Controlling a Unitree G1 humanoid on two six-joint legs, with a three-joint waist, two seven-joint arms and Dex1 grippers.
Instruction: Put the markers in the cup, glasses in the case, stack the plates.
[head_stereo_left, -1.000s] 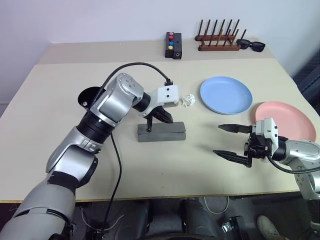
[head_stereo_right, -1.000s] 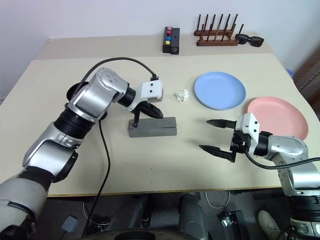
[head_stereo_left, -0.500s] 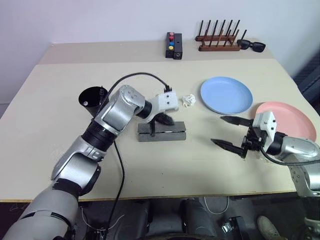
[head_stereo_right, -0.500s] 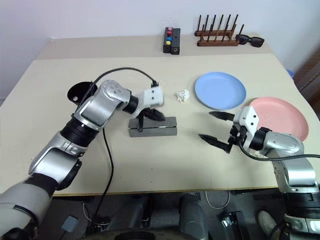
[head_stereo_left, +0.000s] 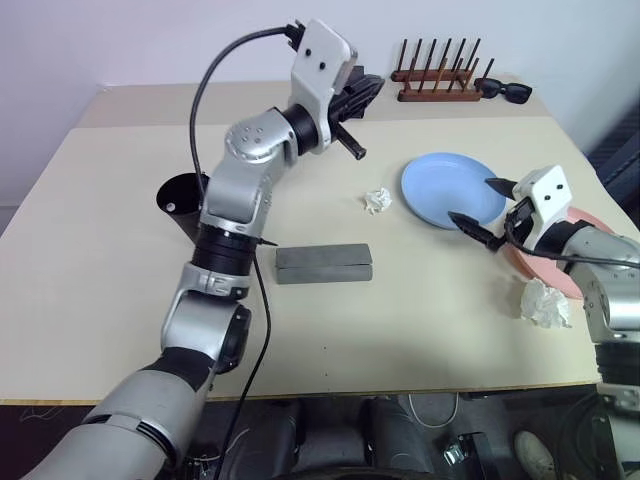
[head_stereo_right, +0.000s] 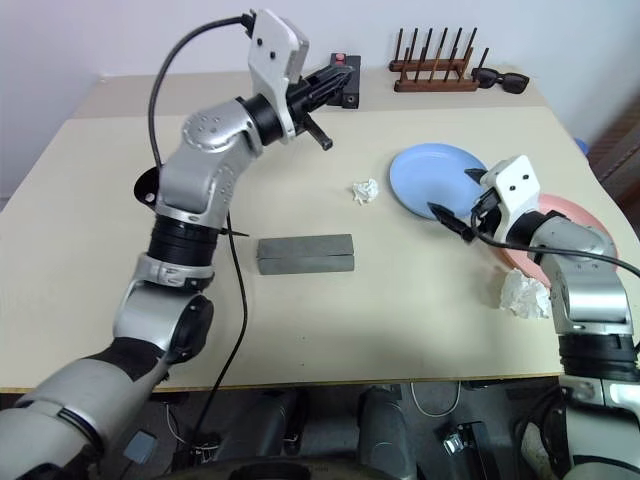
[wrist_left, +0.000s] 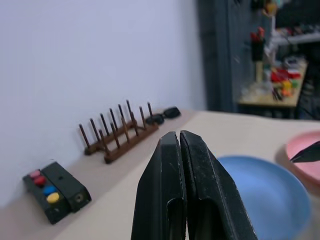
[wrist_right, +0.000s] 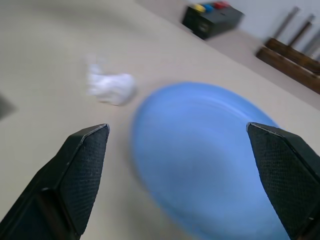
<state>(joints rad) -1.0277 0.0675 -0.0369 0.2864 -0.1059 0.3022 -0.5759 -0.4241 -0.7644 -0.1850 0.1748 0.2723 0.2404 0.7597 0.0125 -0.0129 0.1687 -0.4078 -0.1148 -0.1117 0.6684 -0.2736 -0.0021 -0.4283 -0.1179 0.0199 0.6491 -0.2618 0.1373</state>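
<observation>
- While the grey case (head_stereo_left: 323, 264) lies shut near the middle of the worktop (head_stereo_left: 100, 200), it serves as the landmark for everything else.
- Left end effector (head_stereo_left: 362, 92): raised high above the worktop, beyond the case toward the far edge, its two fingers (wrist_left: 167, 190) pressed together with nothing visible between them.
- Right end effector (head_stereo_left: 483, 207): to the right of the case, fingers spread wide apart and holding nothing; it hangs at the near right rim of the blue plate (head_stereo_left: 450, 188), with one fingertip over the plate and the other just off it.
- Blue plate: beyond and to the right of the case, flat on the worktop.
- Pink plate (head_stereo_right: 575, 222): further right of the case than the blue one, partly hidden behind the right arm; the two plates lie side by side, not stacked.
- Cup (head_stereo_left: 181, 203): to the left of the case, partly hidden by the left arm.
- Small crumpled white wad (head_stereo_left: 377, 201): just beyond the case, between it and the blue plate.
- Larger crumpled white wad (head_stereo_left: 546, 302): well to the right of the case, near the pink plate's near edge.
- Black box with coloured buttons (wrist_left: 55, 196), wooden peg rack (head_stereo_left: 436, 78) and black sunglasses (head_stereo_left: 501, 91): along the far edge, well beyond the case.
</observation>
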